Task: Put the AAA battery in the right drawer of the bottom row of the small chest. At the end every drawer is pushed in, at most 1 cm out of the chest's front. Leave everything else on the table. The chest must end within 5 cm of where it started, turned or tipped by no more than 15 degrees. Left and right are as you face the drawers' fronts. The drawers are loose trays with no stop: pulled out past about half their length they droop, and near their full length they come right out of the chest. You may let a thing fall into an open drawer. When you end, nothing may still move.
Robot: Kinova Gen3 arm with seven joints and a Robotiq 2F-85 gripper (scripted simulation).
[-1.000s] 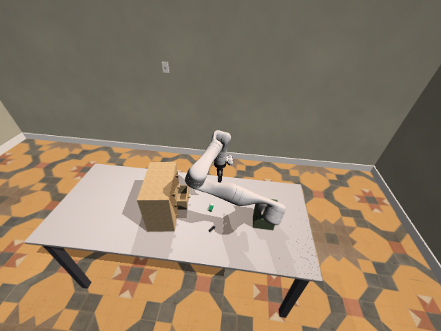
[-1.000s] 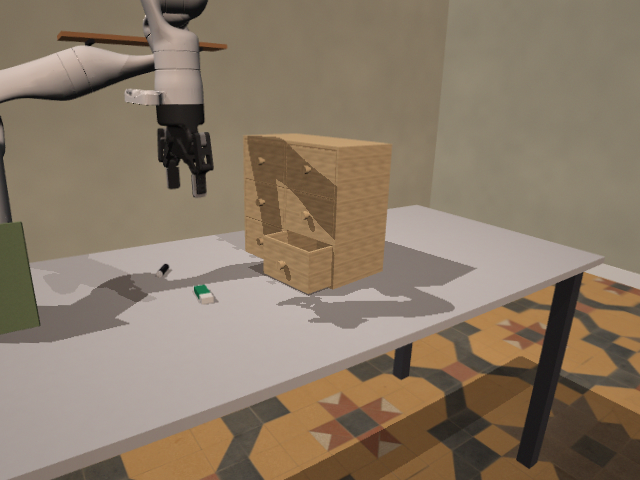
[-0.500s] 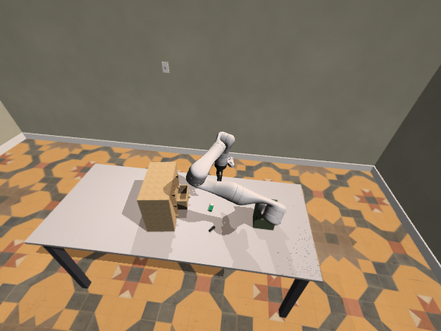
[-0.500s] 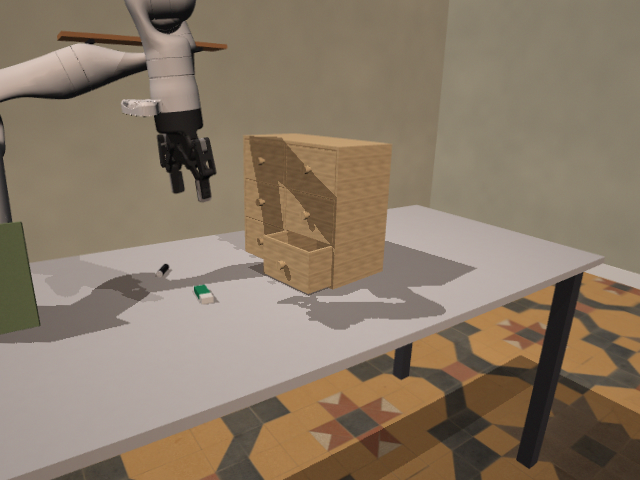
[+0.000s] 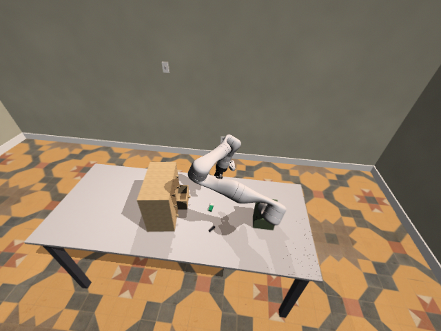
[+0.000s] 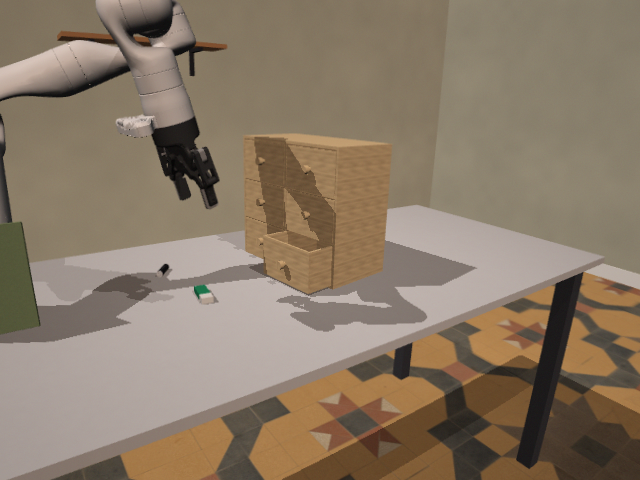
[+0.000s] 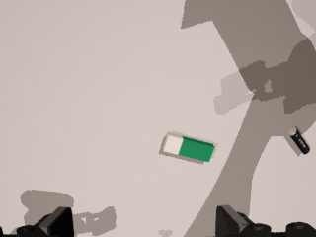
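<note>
The small wooden chest (image 6: 315, 206) stands on the table with its bottom right drawer (image 6: 297, 266) pulled partly out and empty. The AAA battery (image 6: 162, 269) is a small dark cylinder with a light tip, lying on the table in shadow; it shows in the wrist view (image 7: 299, 140) at the right and in the top view (image 5: 211, 228). My gripper (image 6: 195, 191) hangs open and empty high above the table, left of the chest.
A green and white eraser (image 6: 204, 293) lies between the battery and the open drawer, and shows in the wrist view (image 7: 189, 148). The arm's green base block (image 6: 15, 279) stands at the left. The other drawers look pushed in.
</note>
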